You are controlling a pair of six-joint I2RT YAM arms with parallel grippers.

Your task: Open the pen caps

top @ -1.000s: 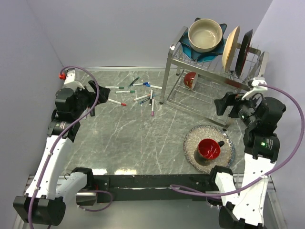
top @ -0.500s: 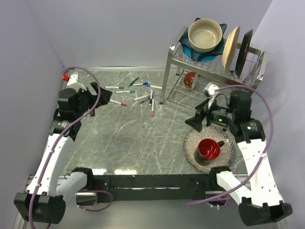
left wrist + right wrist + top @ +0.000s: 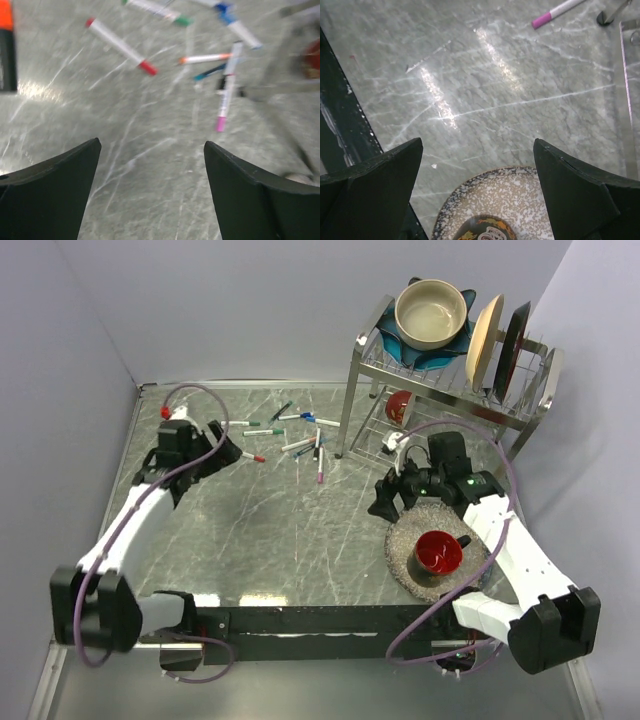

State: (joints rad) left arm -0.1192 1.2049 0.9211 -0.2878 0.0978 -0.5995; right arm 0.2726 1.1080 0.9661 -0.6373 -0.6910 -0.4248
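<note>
The left tool (image 3: 232, 452) has pushed out toward the red cap (image 3: 260, 458) near the far edge. The right tool (image 3: 383, 504) has swung in from the right edge of the bench (image 3: 290, 530) toward its middle.

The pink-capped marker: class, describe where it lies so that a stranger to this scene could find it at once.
Find the metal dish rack at the far right of the table. Just left of its left leg lie scattered markers. The pink-capped marker reaches closest to the table's near edge, and its near end is the only pink tip among red, green, blue and orange ones.
</note>
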